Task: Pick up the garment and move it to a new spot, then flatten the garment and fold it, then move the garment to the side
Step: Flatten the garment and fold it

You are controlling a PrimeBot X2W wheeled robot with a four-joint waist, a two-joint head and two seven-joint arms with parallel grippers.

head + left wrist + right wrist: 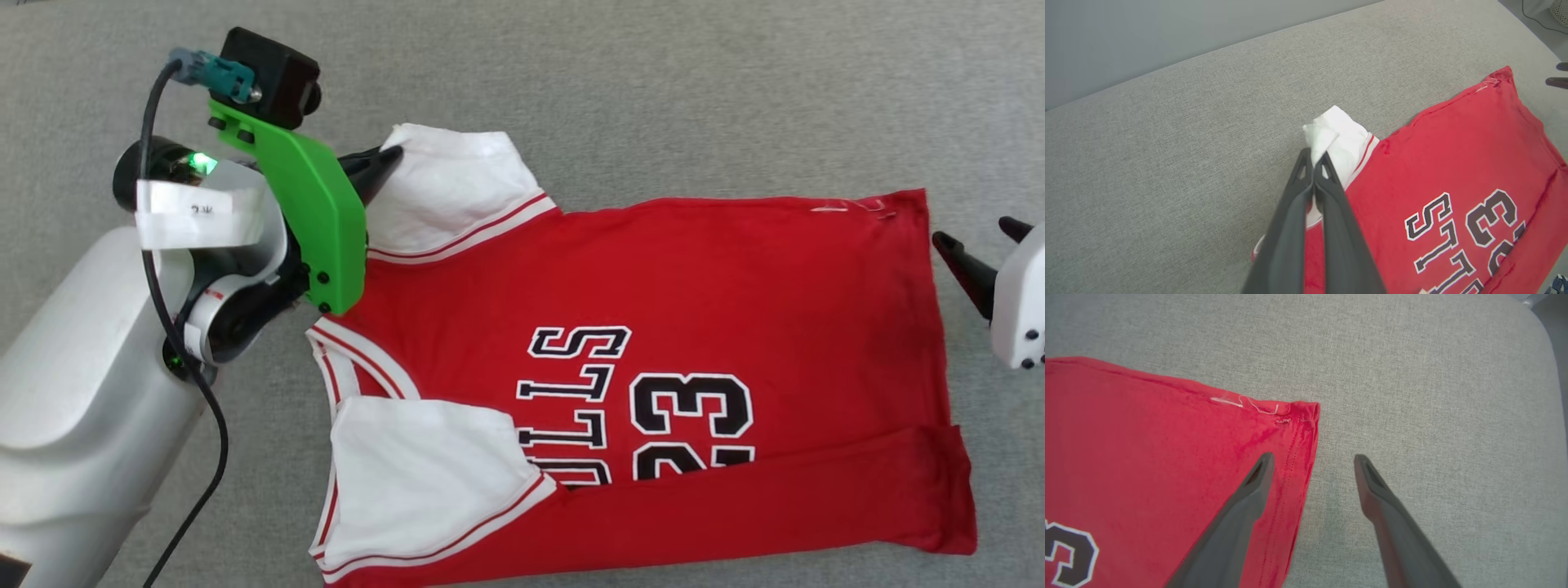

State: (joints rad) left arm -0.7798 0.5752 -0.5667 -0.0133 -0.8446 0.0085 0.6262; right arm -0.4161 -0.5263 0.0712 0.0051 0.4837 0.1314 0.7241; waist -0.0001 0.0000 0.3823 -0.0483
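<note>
Fingers of the left gripper (1314, 163) pinch a white sleeve (1345, 136) of the garment (702, 278) (puckered upward, it seems). The right gripper (1312, 461) is spread beside the hem corner (1306, 412). The garment lies flat on grey upholstery (735, 98), its long axis running arm to arm.

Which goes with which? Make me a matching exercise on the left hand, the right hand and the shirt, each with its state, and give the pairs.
1 left hand
2 right hand
3 shirt

A open, at a hem corner
B spread on grey cloth, one long edge folded over
C shut on a white sleeve

Pairs: 1-C, 2-A, 3-B
</note>
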